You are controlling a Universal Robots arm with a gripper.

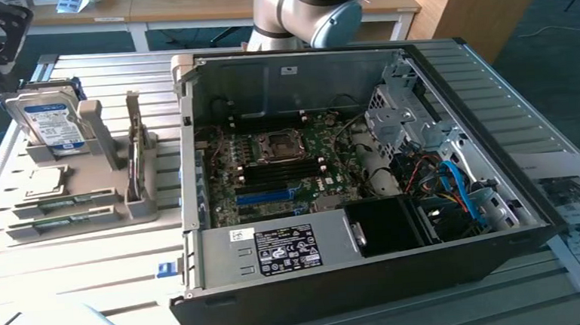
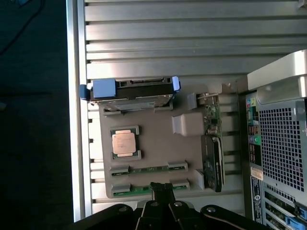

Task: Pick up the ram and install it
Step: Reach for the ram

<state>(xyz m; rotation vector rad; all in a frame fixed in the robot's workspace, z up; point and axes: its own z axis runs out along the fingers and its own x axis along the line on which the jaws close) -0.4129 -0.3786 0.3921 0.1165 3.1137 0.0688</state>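
Ram [image 1: 60, 222] [image 2: 132, 190]: long, narrow, flat green circuit-board stick. Lies low in the nearest slot of a grey plastic holder [image 1: 110, 190] [image 2: 156, 143], at the left of the slatted aluminium tabletop [image 1: 94, 257] [image 2: 158, 48]. Sits between grey end clips. Runs with its long axis left to right across the exterior view, one end toward the tabletop's left edge, the other toward the open black computer case [image 1: 378, 278]. Keeps parallel to a second green stick [image 1: 56, 203] [image 2: 148, 168] just beyond it, in the next slot.

Farther back in the same holder: square silver processor chip [image 1: 47, 179] [image 2: 123, 142], then boxy silver hard drive with a blue-white label [image 1: 51, 120] [image 2: 129, 91], standing on edge. At the holder's right side, upright dark card [image 1: 138, 153] [image 2: 212, 153], set crosswise to the ram, running near to far.

Hand [image 2: 160, 189]: dark fingers pressed together at the tips, pinching nothing. Seen in the wrist view lined up over the ram's slot, near the stick's middle; contact with the stick not discernible.

Inside the case, to the right of the holder: green motherboard [image 1: 281, 170] lying exposed, with black memory slots [image 1: 270, 176] running left to right, the same way as the ram.
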